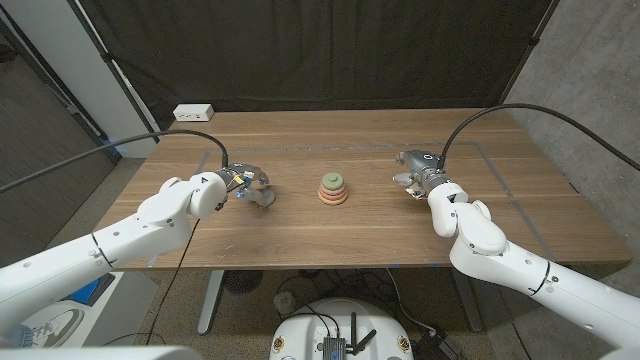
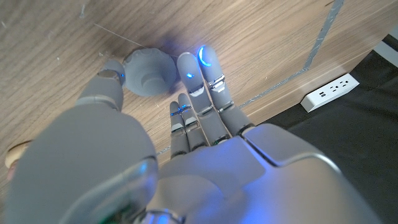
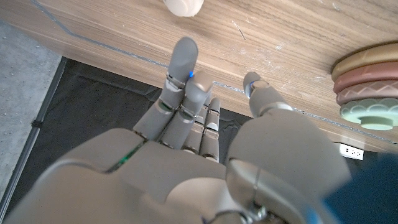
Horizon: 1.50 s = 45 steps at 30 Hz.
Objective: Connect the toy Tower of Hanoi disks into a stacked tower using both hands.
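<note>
Here we start at the left robot hand (image 1: 243,184): its fingers (image 2: 208,65) reach down to the tabletop (image 1: 300,235) beside a small grey disk (image 2: 148,73), thumb on one side of the disk and fingers on the other. They look close to it, perhaps touching, but we cannot tell whether it is actually pinched. From this robot hand, the stack (image 1: 334,189) lies at about 3 o'clock, well apart, in the middle of the tabletop. It shows four layers, orange at the base, two pinkish above, pale green on top.

The right robot hand (image 1: 416,170) sits on the stack's other side, with the stack at about 9 o'clock from it. Its fingers (image 3: 185,59) are extended and apart, holding nothing. A small cream piece (image 3: 183,6) lies just beyond its fingertips.

We judge the grey disk is the next piece to go, and the left robot hand is plainly the nearer one. The carry would run sideways toward 3 o'clock, then down onto the green top.
</note>
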Available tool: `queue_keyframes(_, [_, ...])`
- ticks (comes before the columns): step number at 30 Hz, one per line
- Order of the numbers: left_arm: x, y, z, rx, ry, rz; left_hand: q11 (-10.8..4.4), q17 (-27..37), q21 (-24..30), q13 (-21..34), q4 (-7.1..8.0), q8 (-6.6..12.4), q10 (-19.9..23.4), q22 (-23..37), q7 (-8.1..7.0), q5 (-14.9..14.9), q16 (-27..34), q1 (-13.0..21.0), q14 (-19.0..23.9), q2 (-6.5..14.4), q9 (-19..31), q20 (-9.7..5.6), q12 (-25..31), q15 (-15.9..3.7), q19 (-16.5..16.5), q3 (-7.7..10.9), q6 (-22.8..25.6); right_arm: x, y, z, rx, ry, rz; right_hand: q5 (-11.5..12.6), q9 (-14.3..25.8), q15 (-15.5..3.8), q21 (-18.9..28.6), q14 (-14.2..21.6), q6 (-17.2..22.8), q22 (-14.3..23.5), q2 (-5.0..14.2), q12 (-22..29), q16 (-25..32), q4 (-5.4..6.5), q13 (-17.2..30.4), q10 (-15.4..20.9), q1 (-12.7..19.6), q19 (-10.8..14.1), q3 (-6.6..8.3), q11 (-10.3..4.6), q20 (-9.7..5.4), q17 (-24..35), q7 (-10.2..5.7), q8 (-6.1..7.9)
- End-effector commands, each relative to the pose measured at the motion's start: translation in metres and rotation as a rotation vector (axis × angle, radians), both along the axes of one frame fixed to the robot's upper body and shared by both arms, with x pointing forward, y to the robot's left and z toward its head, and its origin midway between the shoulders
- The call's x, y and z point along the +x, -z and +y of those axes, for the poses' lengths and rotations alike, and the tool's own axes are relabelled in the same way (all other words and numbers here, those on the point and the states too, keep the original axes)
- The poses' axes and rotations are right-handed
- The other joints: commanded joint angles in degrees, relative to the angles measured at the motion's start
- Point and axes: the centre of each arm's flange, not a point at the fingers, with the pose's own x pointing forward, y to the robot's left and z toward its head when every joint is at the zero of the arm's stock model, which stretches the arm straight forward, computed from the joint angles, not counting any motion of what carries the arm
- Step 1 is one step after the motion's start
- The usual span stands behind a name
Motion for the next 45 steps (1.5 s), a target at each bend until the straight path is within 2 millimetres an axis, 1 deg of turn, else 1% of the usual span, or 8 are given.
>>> queue_keyframes(1, [0.007,0.009,0.0,-0.006,-0.01,-0.007,-0.25,0.1,0.1,-0.1,-0.23,0.48,0.7,0.2,-0.24,-0.2,0.4,-0.1,0.2,0.3,0.0,-6.39,0.4,-5.85,0.3,0.06,0.5,0.001,-0.002,0.0,-0.001,0.008,0.003,0.4,0.1,-0.54,0.0,-0.4,0.5,0.0,0.49,0.1,0.0,0.03,0.2,0.3,-0.1,-0.3,0.37,0.04,-2.86,0.0,0.1,-0.21])
queue_keyframes(13, [0.014,0.014,-0.002,-0.001,-0.016,0.022,-0.04,0.0,0.2,-0.3,-0.36,0.63,1.0,0.2,-0.08,-0.2,0.4,0.1,0.2,0.6,0.0,-6.37,0.5,-5.86,0.4,0.14,1.0,0.002,-0.002,0.0,-0.001,0.012,0.01,0.6,0.1,-0.52,0.0,-0.2,0.6,0.0,0.51,0.1,0.2,0.06,0.3,0.3,-0.2,-0.3,0.39,-0.03,-2.86,0.3,0.14,-0.24])
queue_keyframes(21, [0.019,0.017,-0.003,-0.007,-0.02,0.044,-0.35,-0.1,0.1,-0.4,-0.52,0.7,1.3,0.2,-0.32,-0.3,0.3,0.4,0.1,0.7,0.0,-6.35,0.6,-5.86,0.2,0.25,1.2,0.001,-0.002,-0.001,0.001,0.014,0.017,0.7,0.1,-0.53,0.0,-0.4,0.7,-0.1,0.53,0.1,0.1,0.07,0.3,0.4,-0.3,-0.3,0.39,-0.02,-2.85,0.2,0.12,-0.25])
queue_keyframes(24, [0.02,0.019,-0.003,-0.003,-0.025,0.05,-0.96,-0.1,0.3,-0.6,-0.68,1.36,3.5,0.2,-0.49,-0.3,0.6,1.0,0.4,1.1,0.0,-6.39,1.3,-5.9,0.5,0.45,3.1,0.001,-0.002,-0.001,0.001,0.015,0.018,0.8,0.1,-0.55,0.1,-0.6,0.7,0.0,0.57,0.1,-0.3,0.08,0.4,0.4,-0.3,-0.3,0.38,-0.01,-2.85,-0.1,0.11,-0.27])
queue_keyframes(31, [0.017,0.022,-0.003,-0.011,-0.032,0.062,-1.31,0.0,0.5,-0.8,-0.82,2.33,6.7,0.2,-0.58,-0.3,1.0,1.6,1.0,1.3,0.0,-6.64,2.2,-5.93,0.8,0.56,6.1,0.002,-0.001,-0.001,0.003,0.013,0.023,0.9,0.1,-0.55,0.0,-0.7,0.7,-0.1,0.63,0.1,-0.4,0.12,0.4,0.5,-0.4,-0.4,0.38,0.0,-2.85,-0.3,0.12,-0.29])
queue_keyframes(32, [0.017,0.023,-0.003,-0.012,-0.033,0.063,-1.31,-0.1,0.7,-0.7,-0.93,2.77,8.6,0.3,-0.7,-0.3,1.2,2.1,1.3,1.6,0.1,-6.99,2.8,-5.96,1.4,0.77,7.4,0.002,-0.001,-0.001,0.003,0.013,0.023,0.9,0.1,-0.55,0.0,-0.6,0.7,-0.1,0.64,0.1,-0.3,0.13,0.4,0.5,-0.4,-0.4,0.38,0.05,-2.85,-0.2,0.13,-0.28])
queue_keyframes(39, [0.012,0.026,-0.005,-0.022,-0.032,0.063,-2.85,-0.1,1.2,-0.2,-1.32,4.13,13.9,0.4,-0.67,0.1,1.9,4.8,2.2,3.0,0.5,-7.47,4.4,-6.01,2.2,1.94,11.8,0.003,0.002,0.0,0.007,0.006,0.024,1.0,0.1,-0.53,-0.1,-0.4,0.7,-0.1,0.73,0.1,-0.1,0.18,0.4,0.6,-0.5,-0.4,0.39,0.14,-2.85,0.1,0.13,-0.32])
queue_keyframes(45, [0.008,0.029,-0.004,-0.045,-0.032,0.052,-3.1,-0.2,1.4,0.1,-1.36,4.63,15.6,0.4,-0.89,0.3,2.1,5.8,2.6,3.2,0.7,-7.67,4.7,-6.03,2.5,2.25,13.5,0.003,0.003,-0.001,0.005,0.009,0.025,1.2,0.1,-0.52,0.1,-0.4,0.8,0.0,0.8,0.1,-0.1,0.23,0.5,0.6,-0.7,-0.3,0.4,0.03,-2.85,0.2,0.17,-0.33])
